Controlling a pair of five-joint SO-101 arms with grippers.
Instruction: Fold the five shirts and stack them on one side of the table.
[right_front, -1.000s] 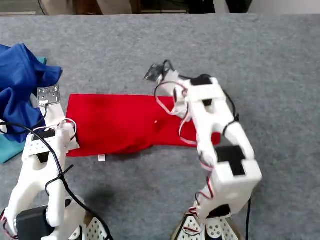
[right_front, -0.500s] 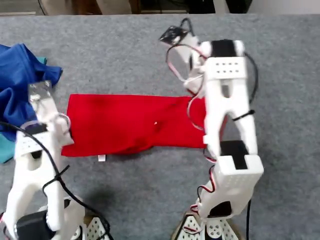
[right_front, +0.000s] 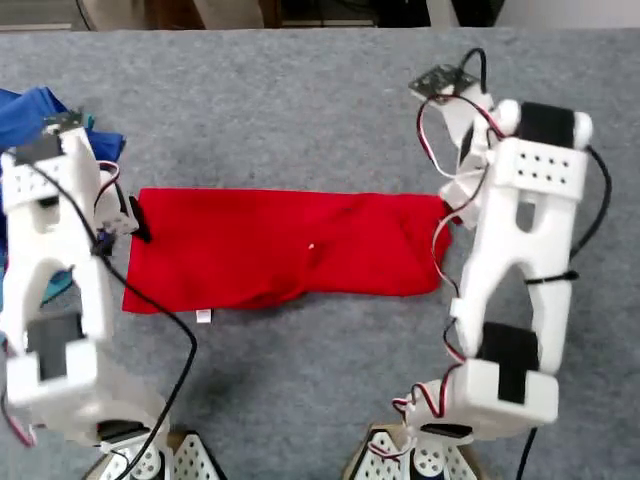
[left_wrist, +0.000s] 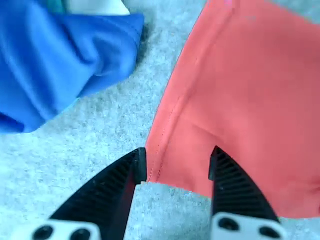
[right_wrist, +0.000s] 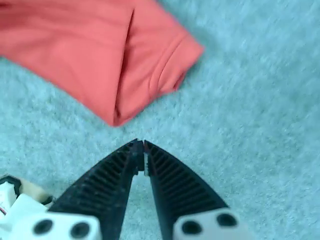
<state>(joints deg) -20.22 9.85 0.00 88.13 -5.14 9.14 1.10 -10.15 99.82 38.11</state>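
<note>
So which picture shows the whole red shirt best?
The high view: the red shirt lies there whole, from end to end. The left wrist view catches one end of it up close, and the right wrist view catches the other end.

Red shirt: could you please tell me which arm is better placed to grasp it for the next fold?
Left, I think. The left gripper is open astride the edge of the red shirt, ready to close on it. The right gripper is shut above bare table, just off the shirt's other end.
</note>
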